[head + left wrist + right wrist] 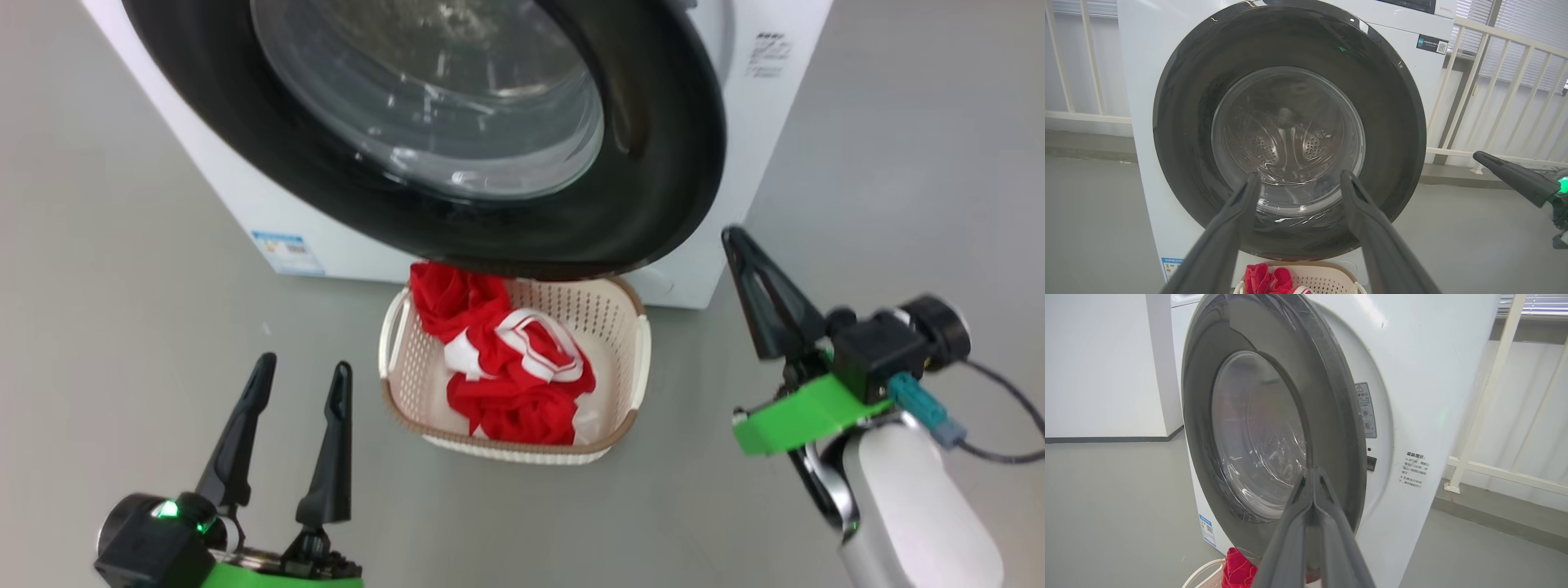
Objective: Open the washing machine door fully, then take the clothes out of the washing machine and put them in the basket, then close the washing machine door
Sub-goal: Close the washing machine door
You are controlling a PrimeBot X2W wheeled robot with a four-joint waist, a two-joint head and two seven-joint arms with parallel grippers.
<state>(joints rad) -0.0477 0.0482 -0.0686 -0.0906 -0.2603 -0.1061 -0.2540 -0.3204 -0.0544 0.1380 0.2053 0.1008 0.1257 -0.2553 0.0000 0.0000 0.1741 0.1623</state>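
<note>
Clothes (510, 376) lay in basket (622, 325) | door (653, 163) hung ajar, closing left to do | right tool (735, 242) clenched, empty | left tool (304, 365) released

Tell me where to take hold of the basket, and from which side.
Grip the basket by its left side handle, coming in from the robot's left with the open left gripper. That loop stands out from the wall, clear of the clothes, while the far rim sits under the washing machine door in the head view.
</note>
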